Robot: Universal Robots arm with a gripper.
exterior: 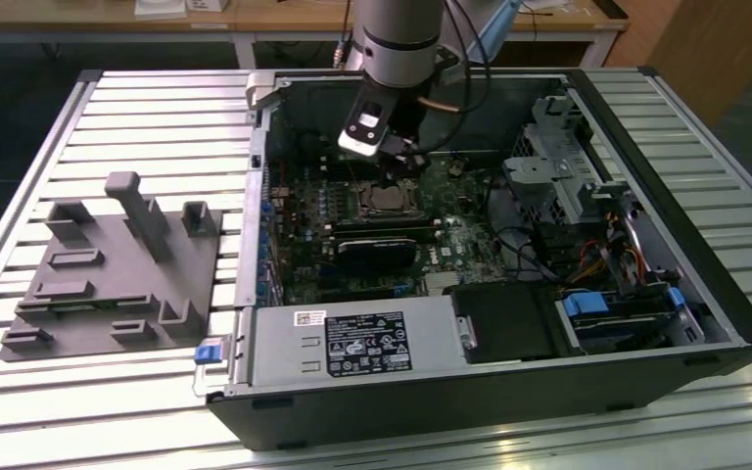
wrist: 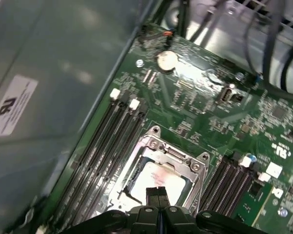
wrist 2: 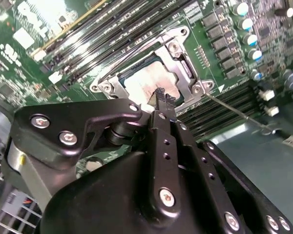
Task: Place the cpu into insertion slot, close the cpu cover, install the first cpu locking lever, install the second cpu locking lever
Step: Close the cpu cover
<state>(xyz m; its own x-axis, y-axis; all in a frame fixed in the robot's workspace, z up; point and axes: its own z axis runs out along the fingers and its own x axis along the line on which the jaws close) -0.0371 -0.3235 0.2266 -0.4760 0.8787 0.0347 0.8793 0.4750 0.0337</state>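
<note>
Inside the open case [exterior: 481,416], past the power supply [exterior: 350,343], the cpu [wrist: 158,176] sat in its socket on the motherboard [exterior: 305,269], with the cover [wrist: 188,161] lying flat around it. A thin wire lever [wrist 2: 234,112] angled away from one socket corner. Just above the cpu hung the gripper [wrist: 157,191], fingers pressed together, holding nothing.

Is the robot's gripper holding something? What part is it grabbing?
Nothing is held. The gripper is shut with nothing between its tips, which sit over the small pale silvery square cpu lying in its socket.
</note>
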